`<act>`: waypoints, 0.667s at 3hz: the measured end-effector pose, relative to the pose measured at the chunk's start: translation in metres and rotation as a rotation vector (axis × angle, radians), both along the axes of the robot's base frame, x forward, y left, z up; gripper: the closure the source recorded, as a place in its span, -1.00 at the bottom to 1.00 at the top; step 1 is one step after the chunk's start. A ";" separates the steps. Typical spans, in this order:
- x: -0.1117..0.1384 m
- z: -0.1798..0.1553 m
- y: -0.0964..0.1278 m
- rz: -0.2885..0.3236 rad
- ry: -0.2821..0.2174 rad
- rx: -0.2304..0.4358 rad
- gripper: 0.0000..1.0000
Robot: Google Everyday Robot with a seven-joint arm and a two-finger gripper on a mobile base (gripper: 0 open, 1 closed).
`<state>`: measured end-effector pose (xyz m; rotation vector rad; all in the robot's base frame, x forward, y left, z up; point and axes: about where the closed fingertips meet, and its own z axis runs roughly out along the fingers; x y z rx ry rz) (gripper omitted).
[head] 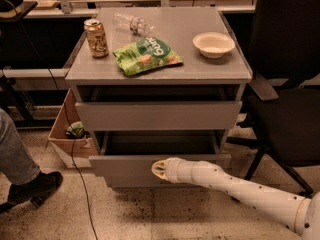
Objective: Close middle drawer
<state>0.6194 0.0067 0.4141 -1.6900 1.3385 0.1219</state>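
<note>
pressing job, not a grasping one. the middle drawer (pixel 122 168) stands pulled well out of the grey cabinet (pixel 200 69), its long low front nearest the camera and its shallow tray open behind. what shows of the tray looks bare, though the front part is hidden by its own front panel.

the gripper (pixel 160 169) is at the tip of the white arm, low down, at the drawer front near the middle of its width. you cannot tell whether it touches or sits just short of the panel. it is shut; it appears to hold nothing.

handling, as a judgement: a rigid panel on runners, likely light if the tray is as bare as it looks. there is no handle, so nothing to take hold of. push flat on the face, close to centre, so the drawer does not skew in its runners. the face looks smooth, so the tip may slide if you press at an angle.

go gently: an upright can (pixel 96 38), a lying bottle (pixel 132 22), a snack bag (pixel 146 55) and a bowl (pixel 213 44) sit on top.
</note>
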 end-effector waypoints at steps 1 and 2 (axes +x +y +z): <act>0.033 0.033 0.040 0.059 -0.132 0.061 1.00; 0.055 0.050 0.083 0.105 -0.215 0.090 1.00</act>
